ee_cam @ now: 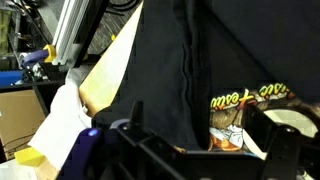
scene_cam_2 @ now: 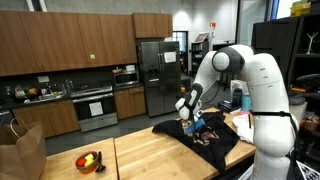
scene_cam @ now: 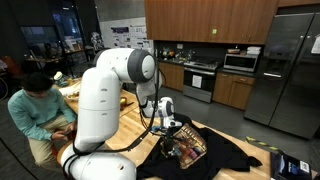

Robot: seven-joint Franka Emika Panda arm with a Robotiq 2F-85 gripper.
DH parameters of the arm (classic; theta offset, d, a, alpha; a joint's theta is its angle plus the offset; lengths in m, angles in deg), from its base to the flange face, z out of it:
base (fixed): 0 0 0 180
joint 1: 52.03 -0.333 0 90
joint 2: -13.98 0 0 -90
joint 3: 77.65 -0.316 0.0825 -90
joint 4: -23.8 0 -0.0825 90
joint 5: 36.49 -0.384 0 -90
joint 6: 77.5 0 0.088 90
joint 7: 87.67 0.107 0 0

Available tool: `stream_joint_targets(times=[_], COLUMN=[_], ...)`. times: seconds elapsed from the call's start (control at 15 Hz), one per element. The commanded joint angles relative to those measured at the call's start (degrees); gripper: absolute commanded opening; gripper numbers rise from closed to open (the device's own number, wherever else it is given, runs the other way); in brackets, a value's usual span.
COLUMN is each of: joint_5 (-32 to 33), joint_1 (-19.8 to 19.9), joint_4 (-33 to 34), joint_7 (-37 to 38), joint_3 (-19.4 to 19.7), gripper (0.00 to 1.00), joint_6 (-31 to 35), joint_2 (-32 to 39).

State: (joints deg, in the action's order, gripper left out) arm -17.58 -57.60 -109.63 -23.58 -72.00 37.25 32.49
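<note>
A black T-shirt (scene_cam: 222, 154) with a brown and orange print (scene_cam: 187, 141) lies spread on the wooden table (scene_cam: 128, 125). In both exterior views my gripper (scene_cam: 174, 131) hangs low over the printed part of the black T-shirt (scene_cam_2: 213, 139), fingers pointing down. In the wrist view the jaws stand wide apart and open, the gripper (ee_cam: 200, 140) right above the cloth, with one dark finger (ee_cam: 130, 122) on the plain black fabric and the other finger (ee_cam: 268, 125) by the print (ee_cam: 232, 118). Nothing is held between them.
A seated person (scene_cam: 38, 110) in a teal top is at the left in the first exterior view. A bowl with fruit (scene_cam_2: 88, 160) stands on the table (scene_cam_2: 150, 158) near a paper bag (scene_cam_2: 22, 150). Kitchen cabinets, an oven and a steel fridge (scene_cam_2: 156, 75) line the back wall.
</note>
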Motion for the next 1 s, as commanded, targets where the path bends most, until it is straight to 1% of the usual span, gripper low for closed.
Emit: stream_joint_targets(times=[0.0,0.07,0.27,0.6,0.93], joint_5=[0.66,0.74,0.74,1.74,1.21], joint_1=[0.79,0.87,1.01,1.35,3.31], joint_4=[-3.49,-3.79,-4.42,-6.22,-9.71], joint_7=[0.47,0.35,0.38,1.7,2.13], joint_3=[0.23,0.32,0.59,1.78,3.06], gripper=[0.68,0.61,0.34,0.0,0.01], joint_6=[3.19,3.64,4.28,3.7,4.0], joint_2=[-2.06,-2.09,-2.19,-4.73,-8.04])
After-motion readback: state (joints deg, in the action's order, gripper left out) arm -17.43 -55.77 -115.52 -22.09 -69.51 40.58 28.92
